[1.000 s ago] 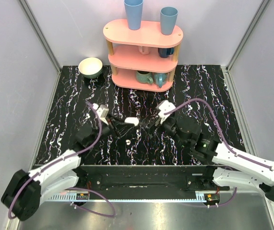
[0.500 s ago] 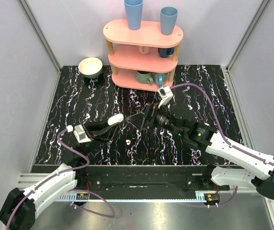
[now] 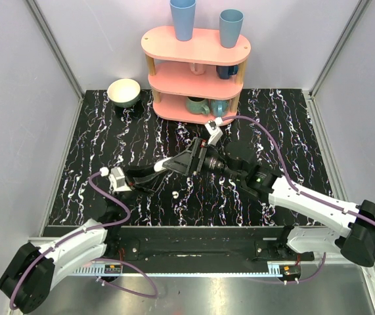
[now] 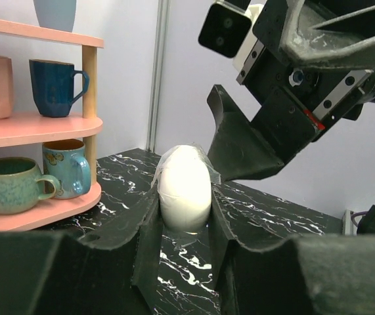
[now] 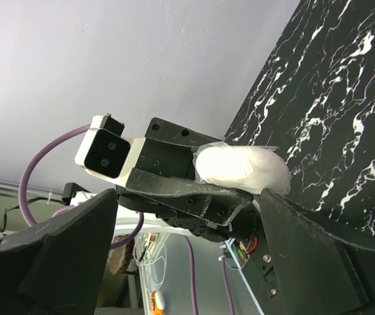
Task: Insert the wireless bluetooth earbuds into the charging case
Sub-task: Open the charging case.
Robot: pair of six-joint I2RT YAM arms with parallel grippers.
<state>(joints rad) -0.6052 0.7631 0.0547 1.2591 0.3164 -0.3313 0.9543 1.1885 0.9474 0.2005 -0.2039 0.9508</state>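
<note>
Toward 9 o'clock the right gripper (image 3: pixel 186 162) had advanced since half a second earlier, its jaws spread wide and empty on either side of the charging case (image 4: pixel 184 187). The left gripper (image 3: pixel 159 165) pinched that case tightly and held it lifted above the table (image 3: pixel 108 144), near centre. One earbud (image 3: pixel 175 193) lay on the table at 6 o'clock from the case; the other could not be found. With both grippers crowding one small, smooth shell, the right fingers might have struck the left's or knocked the case loose.
</note>
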